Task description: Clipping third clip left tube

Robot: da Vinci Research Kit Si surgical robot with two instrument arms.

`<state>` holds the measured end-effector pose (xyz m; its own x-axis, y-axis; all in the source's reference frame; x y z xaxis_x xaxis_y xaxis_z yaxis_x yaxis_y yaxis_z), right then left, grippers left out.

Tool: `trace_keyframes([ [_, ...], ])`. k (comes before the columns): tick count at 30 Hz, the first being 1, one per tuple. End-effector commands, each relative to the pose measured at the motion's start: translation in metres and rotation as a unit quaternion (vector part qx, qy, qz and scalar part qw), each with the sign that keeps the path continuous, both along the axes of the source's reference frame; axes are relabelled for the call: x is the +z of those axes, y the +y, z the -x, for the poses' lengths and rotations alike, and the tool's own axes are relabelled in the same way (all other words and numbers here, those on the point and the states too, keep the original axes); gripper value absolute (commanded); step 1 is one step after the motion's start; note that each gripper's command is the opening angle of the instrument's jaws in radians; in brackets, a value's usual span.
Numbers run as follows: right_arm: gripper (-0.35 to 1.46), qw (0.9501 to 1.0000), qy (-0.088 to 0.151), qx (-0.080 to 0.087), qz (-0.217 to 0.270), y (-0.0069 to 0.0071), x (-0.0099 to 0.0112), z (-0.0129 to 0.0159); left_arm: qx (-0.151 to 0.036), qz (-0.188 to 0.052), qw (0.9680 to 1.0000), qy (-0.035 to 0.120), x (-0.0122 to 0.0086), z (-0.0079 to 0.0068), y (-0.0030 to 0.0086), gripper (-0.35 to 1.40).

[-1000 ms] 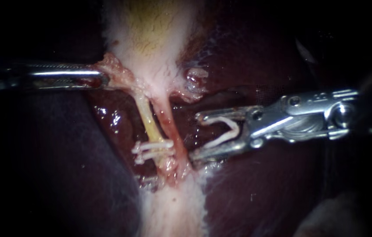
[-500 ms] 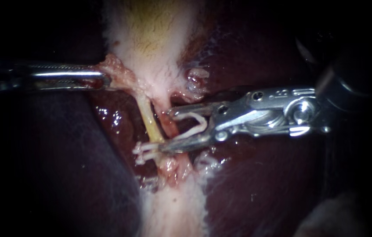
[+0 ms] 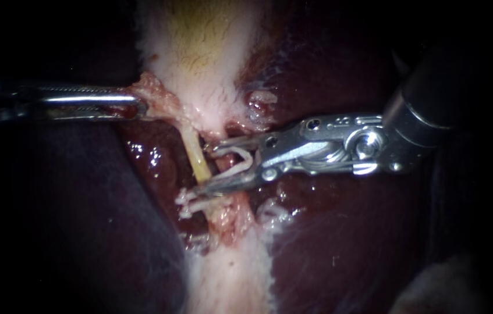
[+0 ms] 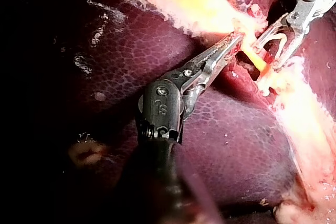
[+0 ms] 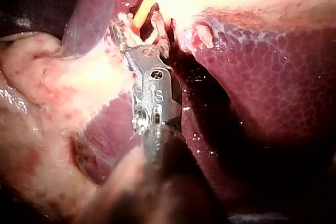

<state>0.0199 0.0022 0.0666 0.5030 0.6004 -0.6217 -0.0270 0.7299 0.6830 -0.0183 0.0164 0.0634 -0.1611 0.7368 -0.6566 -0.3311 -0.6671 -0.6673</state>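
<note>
My left instrument (image 3: 137, 106) comes in level from the left, its jaws shut on a flap of pale tissue at the gallbladder's (image 3: 199, 52) neck; in the left wrist view (image 4: 236, 38) it pulls that tissue taut. A thin yellowish tube, the left tube (image 3: 198, 163), runs down from there, with a reddish tube beside it. Two white clips (image 3: 199, 202) cross the left tube lower down. My right instrument (image 3: 204, 168) holds a white open clip (image 3: 243, 163) seated in its spread jaws. The jaw tips reach the left tube just above the two clips (image 5: 137, 22).
Dark red liver (image 3: 345, 244) lies on both sides of the tubes. A pale band of tissue (image 3: 229, 273) runs down below the clips. Frayed whitish tissue (image 3: 261, 102) sits above the right instrument's jaws.
My right instrument has moved left with its clip, from beside the tubes to over them, with its tips at the left tube. The left instrument has held still.
</note>
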Motion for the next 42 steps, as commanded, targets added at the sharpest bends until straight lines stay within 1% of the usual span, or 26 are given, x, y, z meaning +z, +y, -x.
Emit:
trace_keyframes([
  [1, 0.45, 1.0, -0.001, 0.001, 0.001, 0.0002, 0.0001, 0.0, 0.0, 0.0, 1.0, 0.0, 0.0, 0.0, 0.0, -0.35],
  [5, 0.45, 1.0, -0.002, 0.003, 0.001, 0.0007, 0.0007, -0.0001, 0.0, 0.0, 1.0, 0.0, 0.0, 0.0001, 0.0, -0.35],
  [9, 0.45, 1.0, -0.003, 0.005, 0.001, 0.001, 0.0009, -0.0009, -0.001, 0.0, 1.0, 0.0, 0.0, 0.0002, 0.0, -0.35],
  [10, 0.45, 1.0, -0.001, 0.008, 0.002, 0.001, 0.0009, -0.0012, -0.001, 0.0, 1.0, 0.0, 0.0, 0.0002, 0.0, -0.35],
  [12, 0.46, 0.9999, 0.006, 0.013, 0.001, 0.0011, 0.0009, -0.0019, -0.001, 0.0, 1.0, 0.0, 0.0, 0.0002, 0.0, -0.35],
  [19, 0.49, 0.9983, 0.042, 0.04, 0.002, 0.0012, 0.0009, -0.0038, 0.0, 0.0, 1.0, 0.0, -0.0001, 0.0004, 0.0, -0.35],
  [25, 0.49, 0.9959, 0.068, 0.06, -0.006, 0.0013, 0.0005, -0.0042, 0.0, 0.0, 1.0, 0.0, -0.0001, 0.0004, 0.0, -0.35],
  [26, 0.49, 0.9957, 0.069, 0.061, -0.01, 0.0013, 0.0004, -0.0043, 0.0, 0.0, 1.0, 0.0, -0.0001, 0.0004, 0.0, -0.35],
  [28, 0.49, 0.9949, 0.076, 0.063, -0.017, 0.0012, 0.0001, -0.0043, 0.0, 0.0, 1.0, 0.0, -0.0001, 0.0004, 0.0, -0.35],
  [30, 0.49, 0.9926, 0.096, 0.068, -0.032, 0.001, -0.0004, -0.0044, 0.0, 0.0, 1.0, 0.0, -0.0001, 0.0004, 0.0, -0.35],
  [31, 0.49, 0.9912, 0.107, 0.066, -0.041, 0.001, -0.0007, -0.0044, 0.0, 0.0, 1.0, 0.0, -0.0001, 0.0004, 0.0, -0.35],
  [32, 0.49, 0.9892, 0.123, 0.059, -0.055, 0.0009, -0.0012, -0.0045, 0.0, 0.0, 1.0, 0.0, -0.0001, 0.0004, 0.0, -0.35],
  [35, 0.49, 0.9853, 0.147, 0.051, -0.071, 0.0008, -0.0027, -0.0046, 0.0, 0.0, 1.0, 0.0, -0.0001, 0.0004, 0.0, -0.35],
  [39, 0.48, 0.9816, 0.167, 0.053, -0.076, 0.001, -0.0048, -0.0049, 0.0, 0.0, 1.0, 0.0, 0.0, 0.0003, 0.0, -0.35],
  [42, 0.47, 0.9805, 0.172, 0.054, -0.078, 0.0011, -0.0059, -0.005, 0.0, 0.0, 1.0, 0.0, 0.0, 0.0003, 0.0, -0.35],
])
